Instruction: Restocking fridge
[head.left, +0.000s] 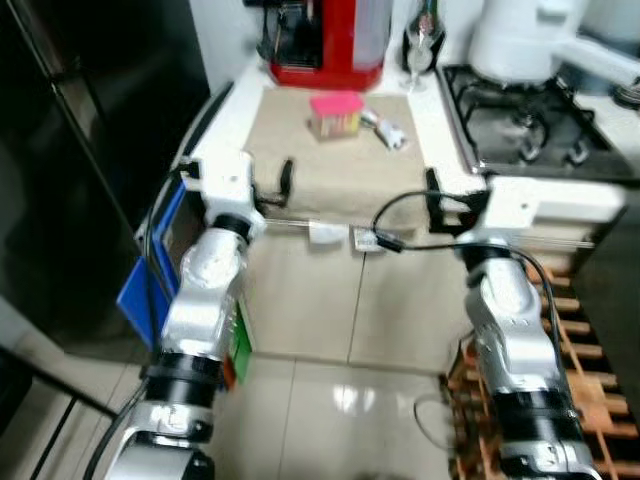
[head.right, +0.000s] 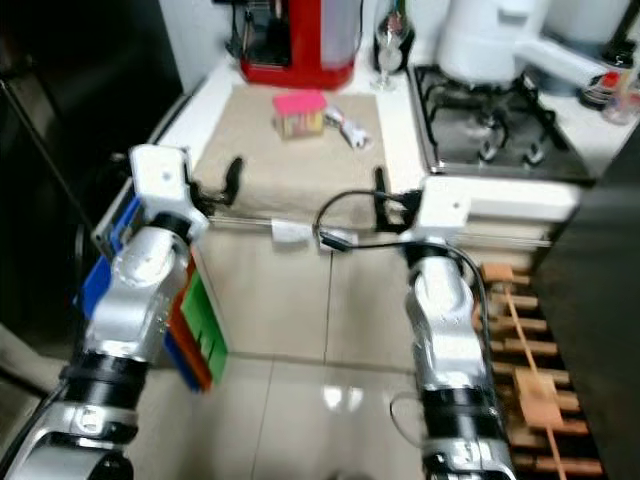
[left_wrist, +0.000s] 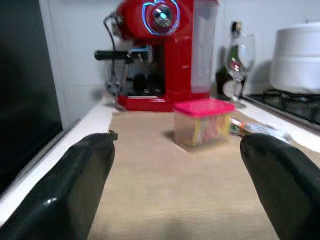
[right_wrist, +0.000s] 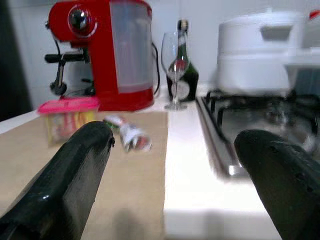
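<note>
Sitting on the beige mat, the pink-lidded container rests near the red coffee machine, a small packet just beside it; no writing is legible. Both the left gripper and right gripper hover at the counter edge, fingers spread, empty.

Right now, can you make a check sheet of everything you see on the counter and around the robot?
Surface: beige mat on a white counter.
Job's things: pink-lidded container and a small wrapped packet beside it, both on the mat.
Clutter: red coffee machine, wine glass, dark bottle.
Grippers: left gripper and right gripper open, at the counter's near edge.
Cables: black cable looping by the right arm.
Surroundings: gas stove, white pot, dark fridge, tiled floor.
</note>
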